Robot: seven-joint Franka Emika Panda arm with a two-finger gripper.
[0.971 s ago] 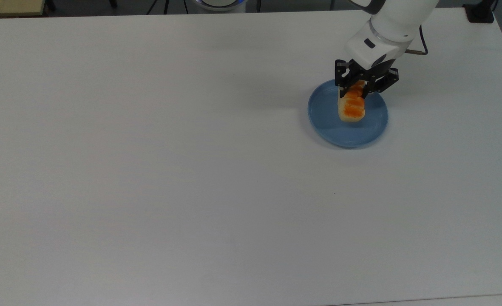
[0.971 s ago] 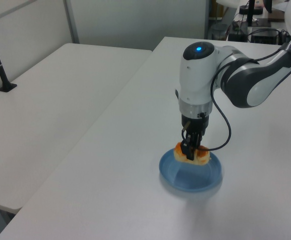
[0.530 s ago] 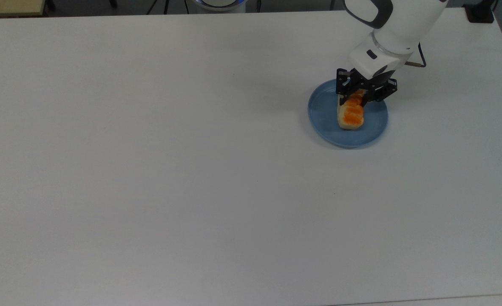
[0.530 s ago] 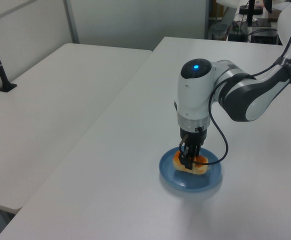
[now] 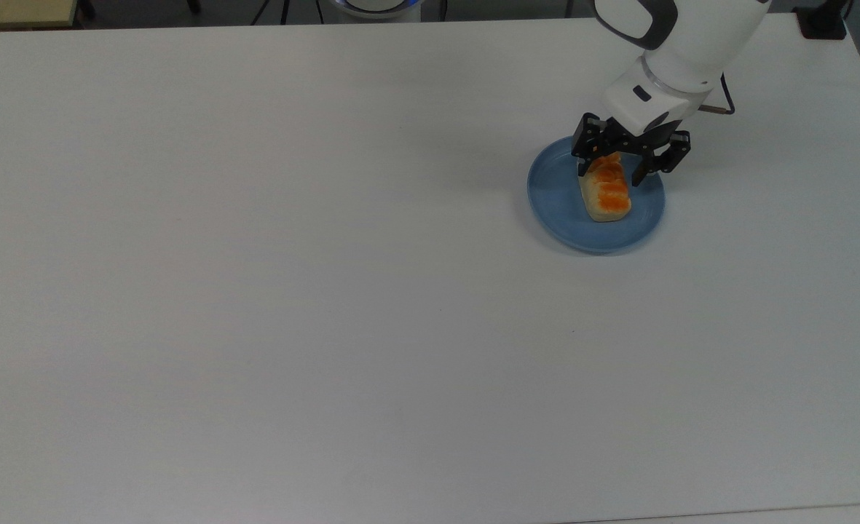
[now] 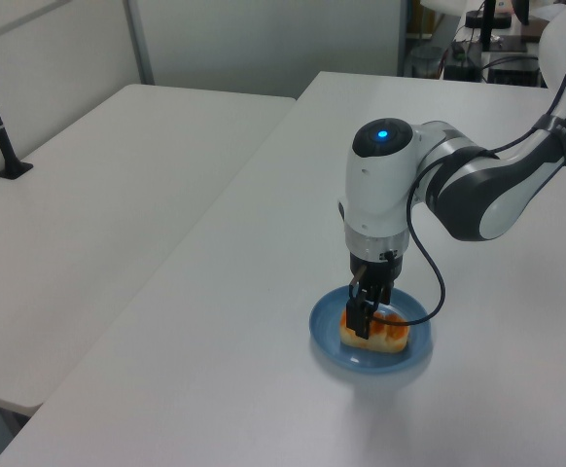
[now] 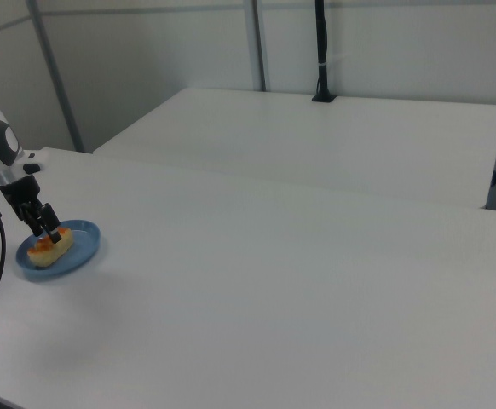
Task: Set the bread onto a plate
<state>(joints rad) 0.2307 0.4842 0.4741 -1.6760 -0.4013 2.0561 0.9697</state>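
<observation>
The bread point(image 5: 606, 196) lies flat on the light-blue plate point(image 5: 557, 207) at the top view's right, orange-brown top facing up. My gripper point(image 5: 611, 172) stands open over the loaf's far end, one black finger on each side of it and not clamping it. In the left view the gripper point(image 6: 365, 316) points straight down at the bread point(image 6: 380, 332) inside the plate point(image 6: 324, 336). In the right view's far left the gripper point(image 7: 46, 231) hangs just above the bread point(image 7: 47, 248) on the plate point(image 7: 79, 253).
The plate rests on a wide white table point(image 5: 291, 291). A second white table point(image 6: 88, 195) stands beside it across a narrow gap. A black cable point(image 6: 437, 282) loops from the wrist beside the plate.
The gripper lowered the tilted bread onto the plate and spread its fingers. The loaf now lies flat and free; the fingers are wider apart than before.
</observation>
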